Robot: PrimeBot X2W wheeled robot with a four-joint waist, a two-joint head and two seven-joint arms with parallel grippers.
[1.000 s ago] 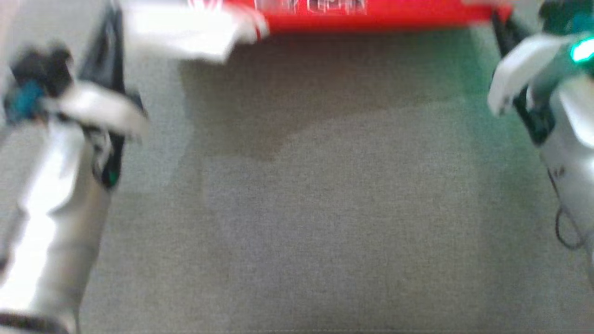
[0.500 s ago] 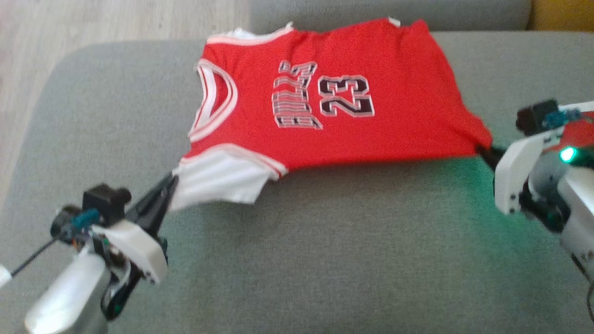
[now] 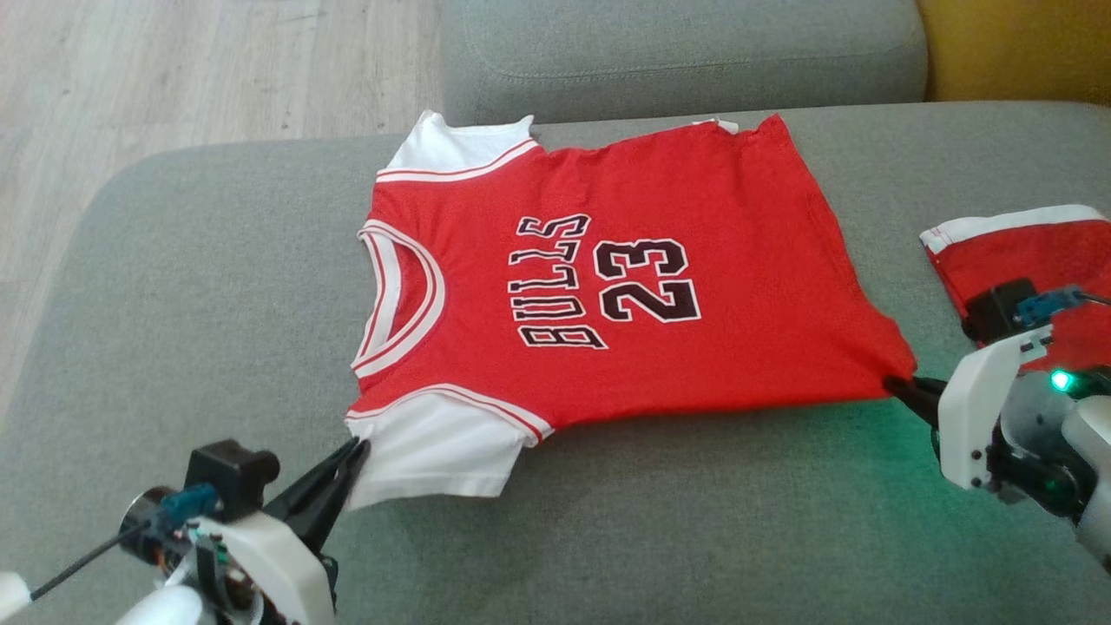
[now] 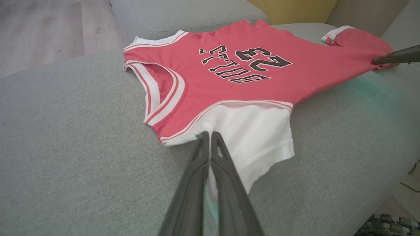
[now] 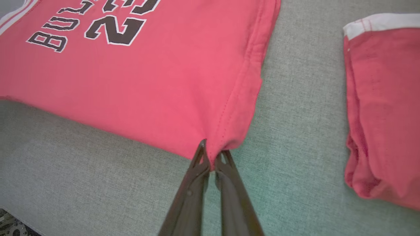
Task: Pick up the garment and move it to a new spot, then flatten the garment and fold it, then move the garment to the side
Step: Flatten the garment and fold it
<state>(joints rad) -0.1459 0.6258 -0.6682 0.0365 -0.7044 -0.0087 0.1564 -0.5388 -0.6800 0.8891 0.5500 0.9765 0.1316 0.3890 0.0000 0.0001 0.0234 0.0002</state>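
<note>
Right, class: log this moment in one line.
left pincer: shut on jersey sleeve | right pincer: shut on hem corner | jersey: spread on sofa

The grey sofa seat [image 3: 660,521] bears a spread red jersey [image 3: 738,347] and another red garment [image 3: 1015,256].

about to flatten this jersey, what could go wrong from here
1. The left end effector pinches only the edge of the white sleeve and the right end effector only the hem corner of the red Bulls jersey; a harder pull might slip either free.
2. The other red garment beside the right end effector could get dragged along.
</note>
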